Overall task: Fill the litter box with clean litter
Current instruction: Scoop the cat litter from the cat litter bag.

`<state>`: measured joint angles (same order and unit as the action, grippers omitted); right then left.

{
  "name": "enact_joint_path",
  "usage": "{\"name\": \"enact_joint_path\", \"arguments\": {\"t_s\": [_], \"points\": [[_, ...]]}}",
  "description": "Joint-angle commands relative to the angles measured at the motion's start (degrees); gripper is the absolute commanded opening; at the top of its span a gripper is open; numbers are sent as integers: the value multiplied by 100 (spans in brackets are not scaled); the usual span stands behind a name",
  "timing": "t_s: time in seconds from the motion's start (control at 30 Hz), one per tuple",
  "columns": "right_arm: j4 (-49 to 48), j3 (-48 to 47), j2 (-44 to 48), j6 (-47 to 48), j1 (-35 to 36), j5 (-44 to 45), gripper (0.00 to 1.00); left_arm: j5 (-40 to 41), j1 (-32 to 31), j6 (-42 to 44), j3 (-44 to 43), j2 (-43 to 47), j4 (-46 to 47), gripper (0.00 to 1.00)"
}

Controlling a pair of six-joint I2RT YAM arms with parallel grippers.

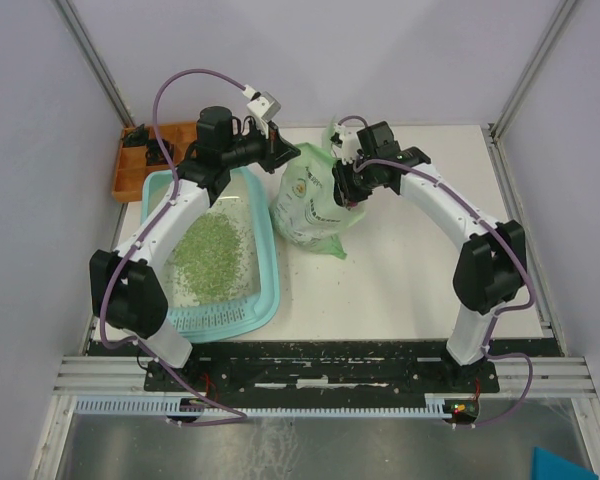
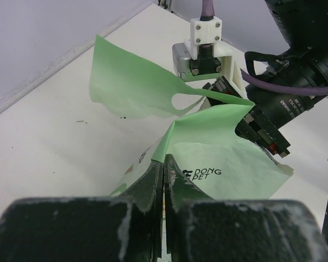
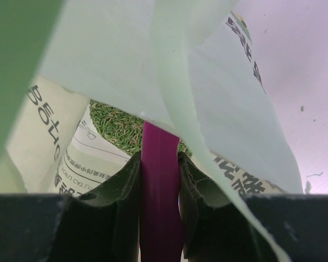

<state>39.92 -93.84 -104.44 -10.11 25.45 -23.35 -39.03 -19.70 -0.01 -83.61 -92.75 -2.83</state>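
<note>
Right pincer point(image 3: 159, 159), reaching into bag point(image 3: 115, 60), grips scoop point(image 3: 159, 218).

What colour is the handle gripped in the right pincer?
Plain magenta, no pattern. The handle shows best in the right wrist view.

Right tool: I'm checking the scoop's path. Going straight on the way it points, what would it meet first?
Probably the green litter inside the bag, just beyond the magenta scoop that the right tool grips; depth is unclear.
</note>
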Motion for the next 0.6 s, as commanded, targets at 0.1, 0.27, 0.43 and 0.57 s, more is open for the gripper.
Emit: {"name": "enact_joint_path", "arguments": {"t_s": [0.1,0.27,0.43,0.57], "points": [[-954,-467,-65,-337,-16,-567,2,-346,-94,-286,-161,224,854,3],[-746,-607,-116,-543,-14,-1419,2,-349,-95,-280,-188,181,862,3],[-761,-594,-6,-705,-32,-1707,2,-369,-100,-297,-199,144,894,3],[-1273,-327,91,-1192,-172,-2064,2,-369,-96,-306,-195,149,907,3]]}}
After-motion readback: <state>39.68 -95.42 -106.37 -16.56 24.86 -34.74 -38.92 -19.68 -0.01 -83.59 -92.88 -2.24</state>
